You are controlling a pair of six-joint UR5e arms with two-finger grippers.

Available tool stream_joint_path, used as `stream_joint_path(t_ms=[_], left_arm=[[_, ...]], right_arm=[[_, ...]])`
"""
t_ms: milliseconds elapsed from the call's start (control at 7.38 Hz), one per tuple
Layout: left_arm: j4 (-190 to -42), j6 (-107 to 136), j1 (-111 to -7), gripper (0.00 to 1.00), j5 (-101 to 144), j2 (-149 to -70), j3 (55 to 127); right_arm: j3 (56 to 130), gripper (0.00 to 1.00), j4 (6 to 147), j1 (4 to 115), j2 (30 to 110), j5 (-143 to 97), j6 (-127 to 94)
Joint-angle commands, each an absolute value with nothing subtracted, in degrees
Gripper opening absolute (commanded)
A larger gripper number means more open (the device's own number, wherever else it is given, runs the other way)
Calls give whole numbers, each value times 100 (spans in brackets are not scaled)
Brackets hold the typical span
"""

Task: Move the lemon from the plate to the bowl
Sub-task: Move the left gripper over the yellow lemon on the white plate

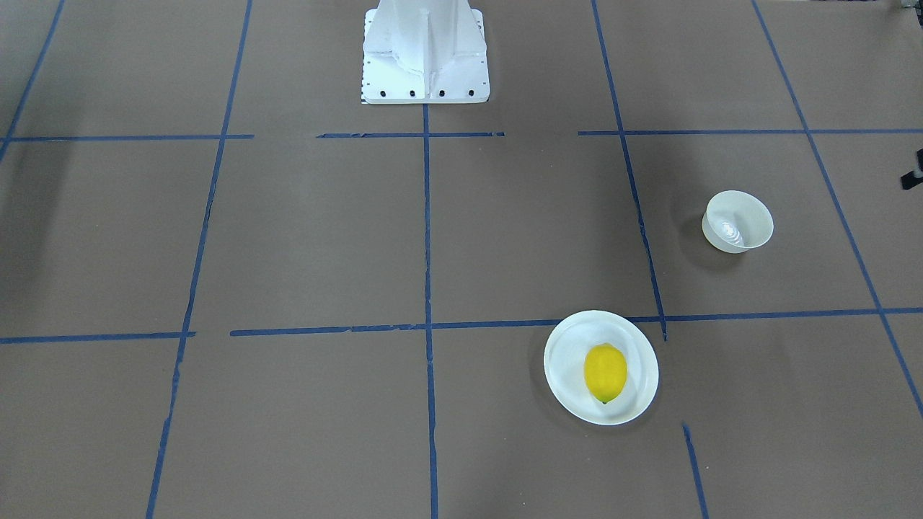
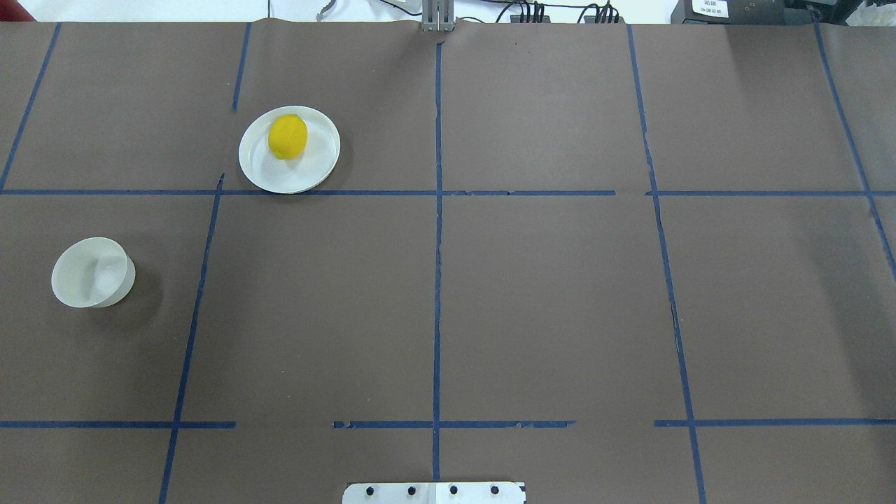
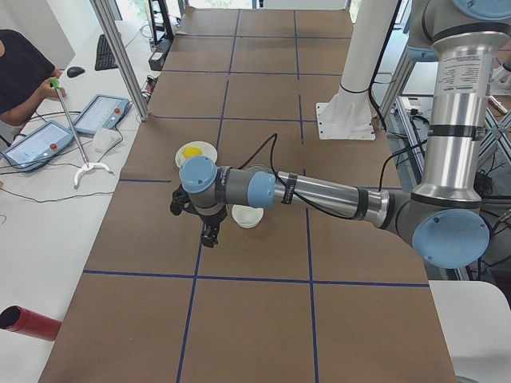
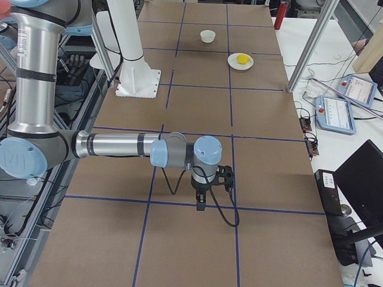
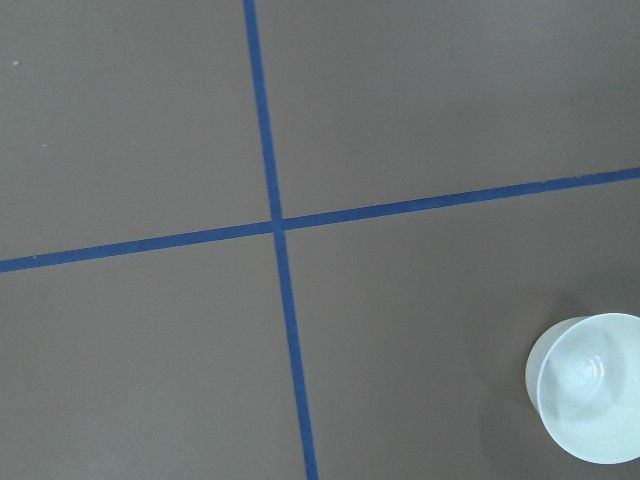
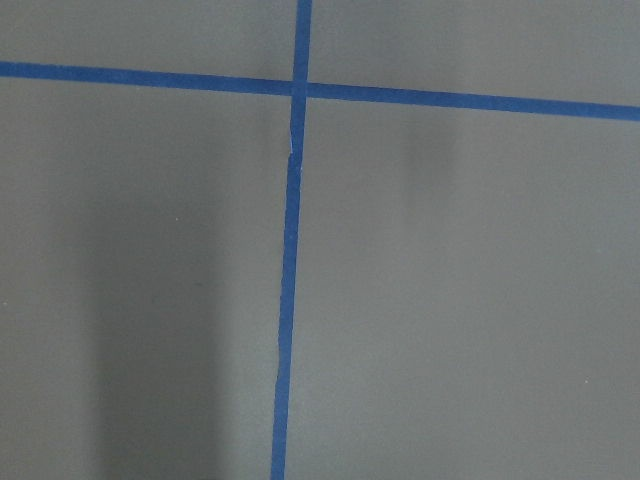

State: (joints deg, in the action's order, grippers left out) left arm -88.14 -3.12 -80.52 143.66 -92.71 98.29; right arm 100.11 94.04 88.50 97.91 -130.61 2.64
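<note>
We see the lemon [image 2: 288, 136] lying on the plate [image 2: 280, 178], well apart from the empty bowl [image 2: 93, 273] on the brown tabletop [image 2: 546, 294]. The left gripper [image 3: 210, 235] hangs near the bowl, and the right gripper [image 4: 200, 205] is far away. Both grippers stand wide open. The label [image 3: 457, 76] on the left arm [image 3: 319, 194] is too small to read.

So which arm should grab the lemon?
Probably left. The lemon, plate and bowl all lie on its side, and the left pincer hangs near the bowl; the right pincer is far off.
</note>
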Motion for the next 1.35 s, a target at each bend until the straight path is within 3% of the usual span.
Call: stream_joint_path(t_ms=[0, 406, 812, 1219], left_arm=[[-9996, 1756, -6868, 100, 14573, -9788, 9887], [-10354, 3501, -5244, 100, 13083, -11184, 9609], [-10598, 4428, -4983, 100, 12938, -12696, 7819], [-10740, 4491, -4869, 100, 11814, -12788, 7630]], right_arm=[[10011, 100, 9404, 8851, 9791, -13061, 264], [10011, 100, 9404, 8851, 9791, -13061, 264], [10011, 100, 9404, 8851, 9791, -13061, 264], [10011, 100, 9404, 8851, 9791, -13061, 264]])
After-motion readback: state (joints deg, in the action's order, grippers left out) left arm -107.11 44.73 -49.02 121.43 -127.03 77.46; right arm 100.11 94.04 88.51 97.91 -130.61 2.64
